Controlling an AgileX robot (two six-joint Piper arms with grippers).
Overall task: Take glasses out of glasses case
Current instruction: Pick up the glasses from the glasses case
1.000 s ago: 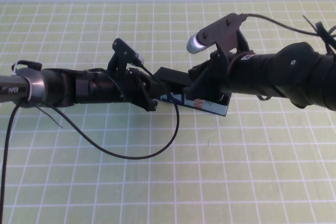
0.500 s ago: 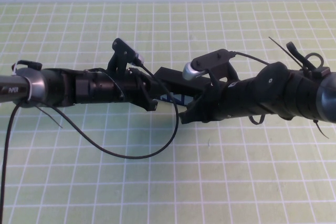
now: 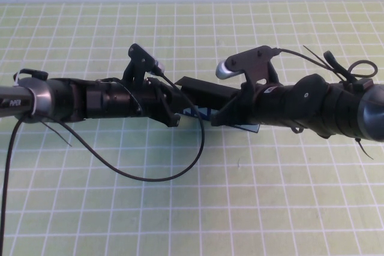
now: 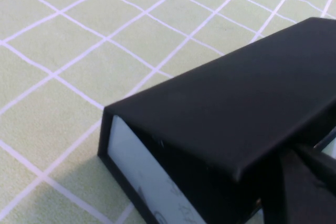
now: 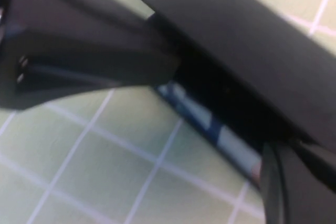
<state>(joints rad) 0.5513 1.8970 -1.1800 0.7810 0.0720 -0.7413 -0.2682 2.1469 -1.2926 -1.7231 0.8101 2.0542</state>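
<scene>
Opening glasses case (image 3: 207, 91), right gripper (image 3: 223, 115) closed, left gripper (image 3: 175, 112) alongside

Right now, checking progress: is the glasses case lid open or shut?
Open: the glasses case lid is raised above its printed front, with a dark gap beneath.

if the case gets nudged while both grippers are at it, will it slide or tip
Probably slide: the glasses case is a low, flat-sided black box on the smooth grid mat. It looks stiff, with crisp straight edges. The raised lid may flap. The left gripper is at its left end, and the shut right gripper at its front.
</scene>
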